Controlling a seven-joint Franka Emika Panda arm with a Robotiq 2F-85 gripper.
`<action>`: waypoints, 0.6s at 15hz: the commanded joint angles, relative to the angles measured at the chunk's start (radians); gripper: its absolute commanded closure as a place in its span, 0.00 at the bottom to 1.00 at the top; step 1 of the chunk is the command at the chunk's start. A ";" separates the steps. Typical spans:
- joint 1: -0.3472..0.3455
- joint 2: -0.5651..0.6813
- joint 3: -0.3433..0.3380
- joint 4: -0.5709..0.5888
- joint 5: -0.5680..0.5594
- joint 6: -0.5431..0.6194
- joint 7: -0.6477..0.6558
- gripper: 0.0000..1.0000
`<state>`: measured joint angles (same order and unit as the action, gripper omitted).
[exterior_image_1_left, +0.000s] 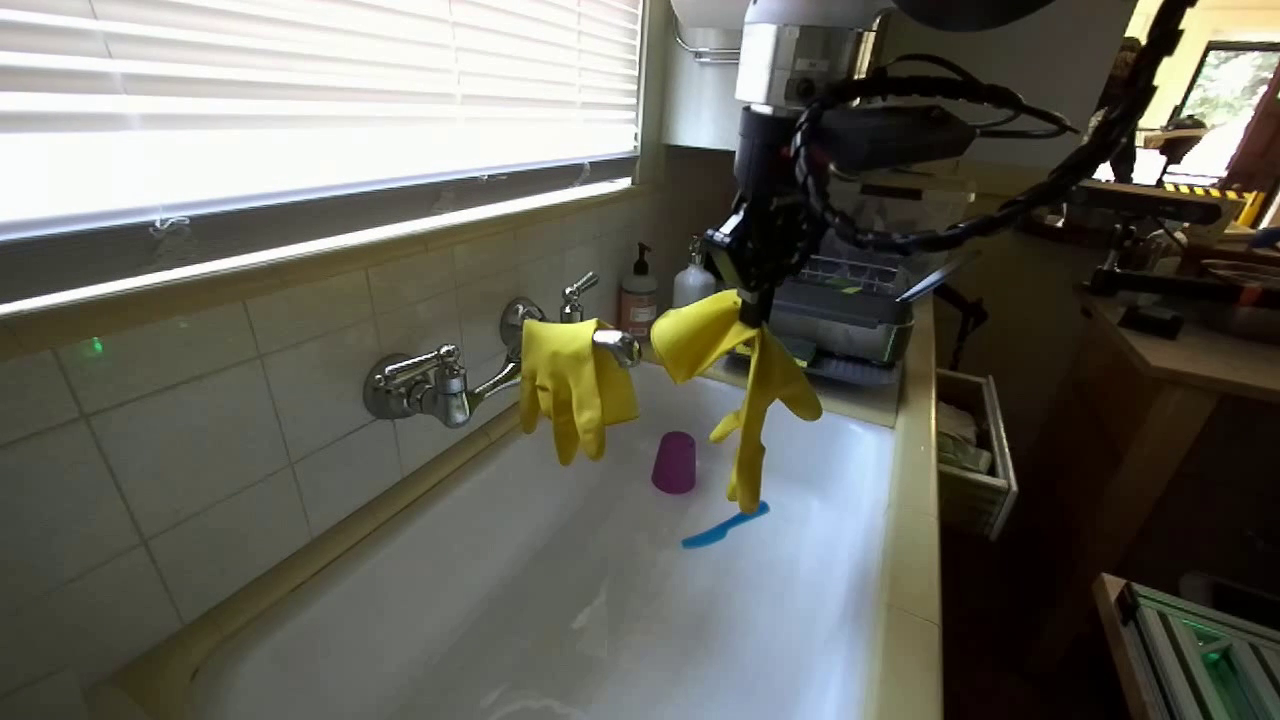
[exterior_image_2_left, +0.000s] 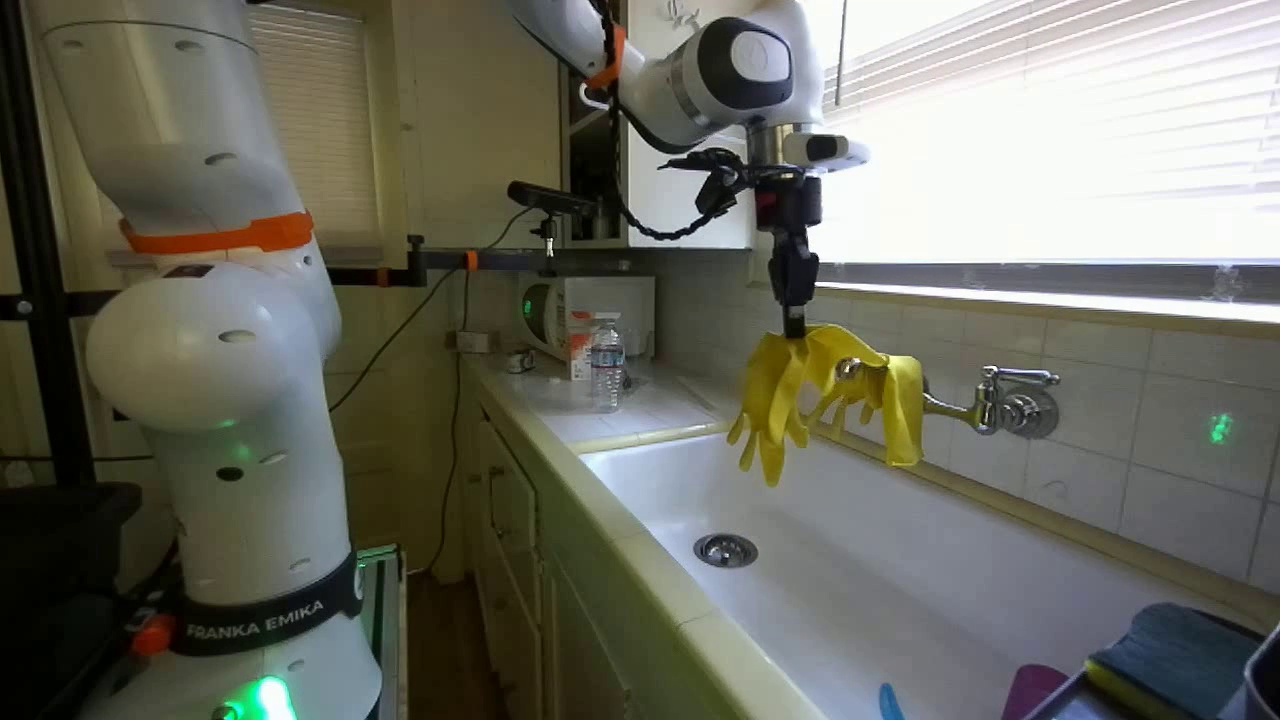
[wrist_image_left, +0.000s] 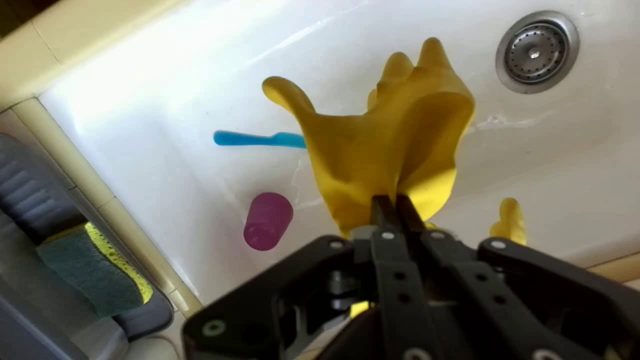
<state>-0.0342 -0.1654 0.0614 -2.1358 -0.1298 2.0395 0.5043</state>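
Black hand (exterior_image_2_left: 794, 328) points downward, pinching a glove (wrist_image_left: 367, 150).

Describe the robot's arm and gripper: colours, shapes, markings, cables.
The arm is white and rounded, with orange bands, a black band lettered FRANKA EMIKA, a green light low down and a black, twisted-looking cable. The gripper is black and angular, with slim fingers and pale screw heads.
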 joint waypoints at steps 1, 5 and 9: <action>0.018 0.024 0.016 0.037 0.018 0.037 0.046 0.99; 0.031 0.041 0.029 0.068 0.031 0.092 0.085 0.99; 0.041 0.075 0.035 0.114 0.058 0.125 0.126 0.99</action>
<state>-0.0059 -0.1266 0.0946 -2.0624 -0.0965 2.1386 0.5856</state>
